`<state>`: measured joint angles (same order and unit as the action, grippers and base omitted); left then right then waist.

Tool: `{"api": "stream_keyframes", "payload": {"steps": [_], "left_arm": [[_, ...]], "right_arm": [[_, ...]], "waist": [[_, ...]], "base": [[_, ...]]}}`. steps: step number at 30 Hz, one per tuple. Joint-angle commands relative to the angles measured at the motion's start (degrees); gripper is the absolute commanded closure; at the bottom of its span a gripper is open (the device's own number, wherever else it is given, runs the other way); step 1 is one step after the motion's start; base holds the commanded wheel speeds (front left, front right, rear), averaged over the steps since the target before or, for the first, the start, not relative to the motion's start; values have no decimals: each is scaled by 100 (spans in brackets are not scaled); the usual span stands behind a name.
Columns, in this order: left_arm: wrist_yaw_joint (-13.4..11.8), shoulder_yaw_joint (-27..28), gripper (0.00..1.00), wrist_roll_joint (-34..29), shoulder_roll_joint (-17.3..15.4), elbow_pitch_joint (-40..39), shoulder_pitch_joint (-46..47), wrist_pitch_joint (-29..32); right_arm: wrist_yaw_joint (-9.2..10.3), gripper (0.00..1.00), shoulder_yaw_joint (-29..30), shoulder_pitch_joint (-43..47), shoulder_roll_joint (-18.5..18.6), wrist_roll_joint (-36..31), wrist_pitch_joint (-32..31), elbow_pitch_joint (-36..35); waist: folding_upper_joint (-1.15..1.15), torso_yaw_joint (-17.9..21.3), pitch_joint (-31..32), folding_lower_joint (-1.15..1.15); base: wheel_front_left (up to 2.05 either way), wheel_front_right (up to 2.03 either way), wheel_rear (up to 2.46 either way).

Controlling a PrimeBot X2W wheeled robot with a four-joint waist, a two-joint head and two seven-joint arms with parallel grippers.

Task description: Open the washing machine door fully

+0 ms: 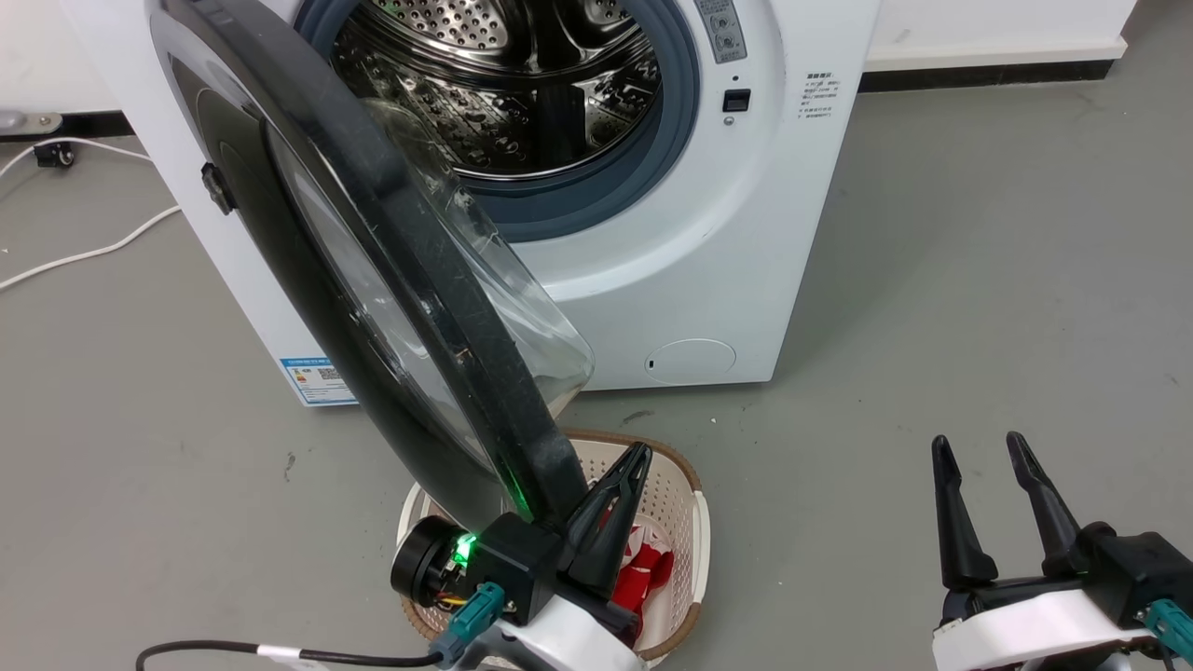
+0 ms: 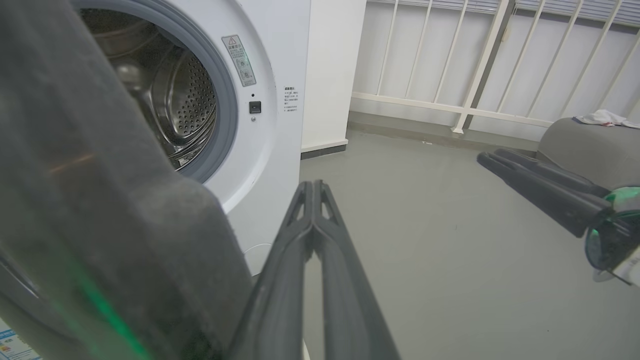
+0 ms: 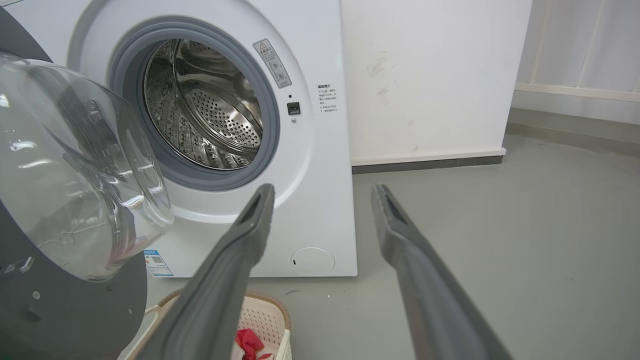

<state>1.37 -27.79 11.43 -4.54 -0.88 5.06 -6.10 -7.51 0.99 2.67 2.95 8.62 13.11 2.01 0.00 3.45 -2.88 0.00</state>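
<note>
1 slick, likely heavy door is hanging half-open; left claw, pinched empty, is sitting beside its rim, probably the best push point; right claw is gaping wide.

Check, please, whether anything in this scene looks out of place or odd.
Nothing looks damaged or spilled. One thing stands out: the cream laundry basket with red cloth sits on the floor right below the open washing machine door, beside the shut left pincer. It could hinder the pincer.

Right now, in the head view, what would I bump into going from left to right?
White cable, washing machine door, round cap, right gripper with open jaws.
</note>
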Motion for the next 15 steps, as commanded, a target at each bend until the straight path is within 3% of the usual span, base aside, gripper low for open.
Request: {"api": "stream_keyframes", "payload": {"steps": [1,8,15], "left_arm": [[-60,79,100,19,-54,40,78,-24],[-163,172,100,29,-149,-72,-62,-116],[-418,238,100,-13,-319,-434,-617,-202]], "right_arm": [[4,0,-5,-58,-17,51,4,14],[4,0,-56,-89,-17,96,-24,72],[4,0,-61,-43,-16,65,-143,79]], "waist": [[0,-7,-5,0],[0,-55,-13,0],[0,-292,14,0]], "base": [[0,0,0],[0,0,0],[0,0,0]]}}
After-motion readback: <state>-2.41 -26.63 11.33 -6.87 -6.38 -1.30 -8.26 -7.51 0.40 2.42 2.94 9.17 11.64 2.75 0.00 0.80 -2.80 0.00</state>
